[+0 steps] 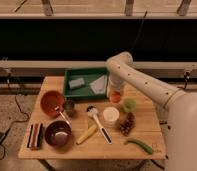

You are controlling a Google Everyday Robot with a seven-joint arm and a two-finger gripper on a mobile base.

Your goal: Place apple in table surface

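Observation:
The apple [115,98] is small and orange-red. It sits at the lower end of my gripper [115,93], just in front of the green tray's right corner, at or just above the table surface [147,125]. My white arm reaches in from the lower right, bends over the tray's right side and points down at the apple. The gripper covers the apple's top. I cannot tell whether the apple touches the wood.
A green tray [68,86] stands at the back. A pale green round thing [128,105], a white cup [111,115], a dark cluster [126,125] and a green vegetable [140,145] lie right. An orange bowl [52,101], a dark bowl [58,134], a yellow item [86,134] and a brush [98,123] lie left.

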